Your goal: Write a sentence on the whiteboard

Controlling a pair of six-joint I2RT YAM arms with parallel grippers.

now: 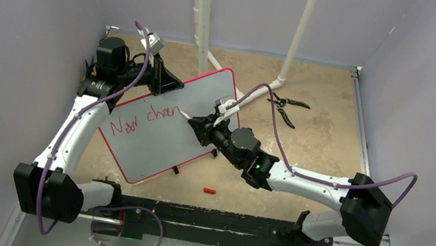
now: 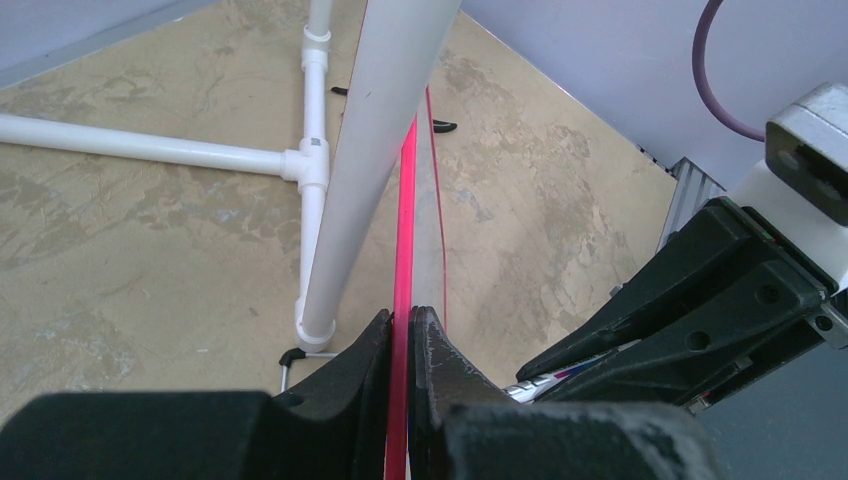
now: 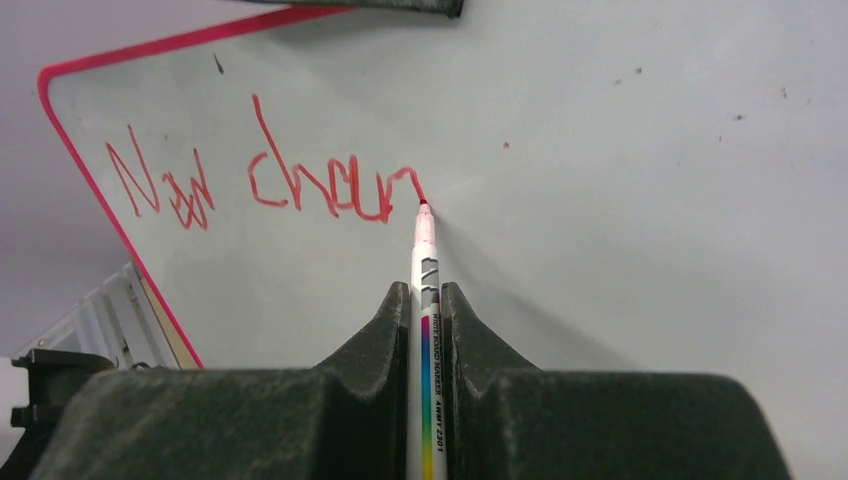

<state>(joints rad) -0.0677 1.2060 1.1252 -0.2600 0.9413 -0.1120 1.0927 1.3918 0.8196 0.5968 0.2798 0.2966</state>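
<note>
1. Red cap (image 1: 210,191) lies on the table (image 1: 303,150), near the arm bases and clear of the board's near corner.
2. Right gripper (image 3: 425,296) is clamped tight on the marker (image 3: 424,250). The marker's long axis runs straight out between the fingers, and its tip points far-left and touches the board.
3. Whiteboard (image 1: 159,147) sits mid-table, left of centre. Its long axis runs diagonally from near-left to far-right, and the writing face points up toward the right arm. It looks propped on its feet, but I can't tell the exact tilt.
4. Sentence (image 3: 270,185) reads "New chan" so far, running along the long axis on the top line. The tip sits at the end of the "n".
5. Left gripper (image 2: 401,322) is pinched narrow on the red rim (image 2: 403,230) at the far-left edge, bracing the board.
6. Pliers (image 1: 287,107) to the right of the board and the white pipe frame (image 1: 203,15) behind it play no part.
7. Risks:
   - The rim pinch is thin, so pressure from the tip could pivot or slide the board and smear the stroke.
   - The marker could creep back in the fingers, lifting the tip and leaving gaps.
   - The right wrist could drag over wet ink when it drops to the second line.
</note>
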